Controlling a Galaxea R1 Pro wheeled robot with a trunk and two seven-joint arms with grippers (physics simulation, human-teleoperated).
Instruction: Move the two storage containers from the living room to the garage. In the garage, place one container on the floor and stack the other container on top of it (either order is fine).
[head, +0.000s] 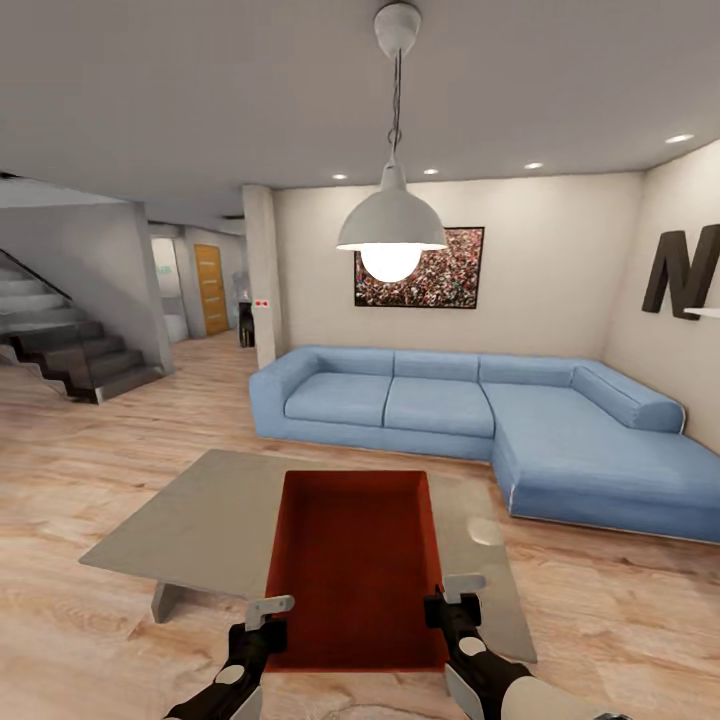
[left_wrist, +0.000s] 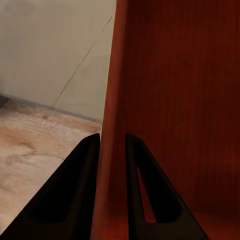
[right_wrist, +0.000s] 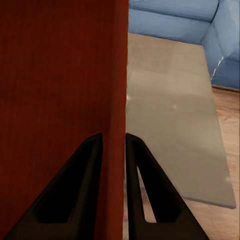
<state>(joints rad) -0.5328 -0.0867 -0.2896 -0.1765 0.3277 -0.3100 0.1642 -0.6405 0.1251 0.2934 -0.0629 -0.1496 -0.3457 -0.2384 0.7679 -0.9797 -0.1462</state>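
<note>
Bin (head: 355, 560), red-orange and open-topped, sits over the grey coffee table (head: 190, 520) in the living room. The left gripper (left_wrist: 112, 150) pinches its left wall, the right gripper (right_wrist: 114, 150) its right wall. A blue corner sofa (head: 480, 410) stands beyond.

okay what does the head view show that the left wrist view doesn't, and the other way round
Head view alone: the blue sofa, pendant lamp, staircase, and right gripper on the storage container's right wall. Left wrist view alone: a close look at the left gripper with its jaws pinching the thin left wall. Both: the red-orange storage container, the grey coffee table and the wood floor.
</note>
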